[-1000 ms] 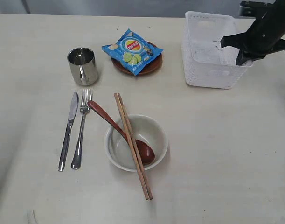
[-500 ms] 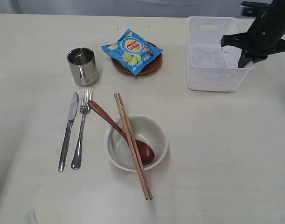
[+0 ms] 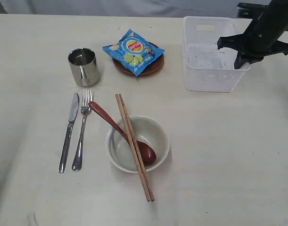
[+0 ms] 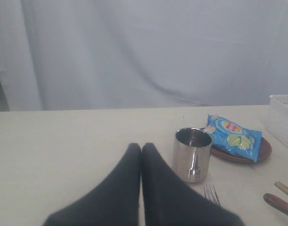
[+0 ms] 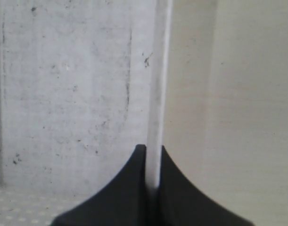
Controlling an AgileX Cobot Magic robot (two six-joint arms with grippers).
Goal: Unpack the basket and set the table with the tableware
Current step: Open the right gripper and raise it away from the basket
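The empty white basket (image 3: 209,77) stands at the table's far right. My right gripper (image 3: 242,59) is shut on its right rim; the right wrist view shows the thin white wall (image 5: 158,70) pinched between my right gripper's (image 5: 153,149) black fingers. Laid out on the table (image 3: 228,155) are the steel cup (image 3: 83,67), knife (image 3: 69,129), fork (image 3: 82,129) and pale bowl (image 3: 160,129). The wooden spoon (image 3: 106,117) and chopsticks (image 3: 134,147) rest across the bowl. My left gripper (image 4: 141,147) is shut and empty, high over the table and well away from the cup (image 4: 192,154); the exterior view does not show it.
A blue crisp packet (image 3: 133,51) lies on the small brown plate (image 3: 155,66) behind the bowl, between cup and basket. The packet (image 4: 233,136) and fork tines (image 4: 210,193) also show in the left wrist view.
The basket was tilted a second ago; it now sits level and has shifted a little to the left with my right gripper still on its rim.
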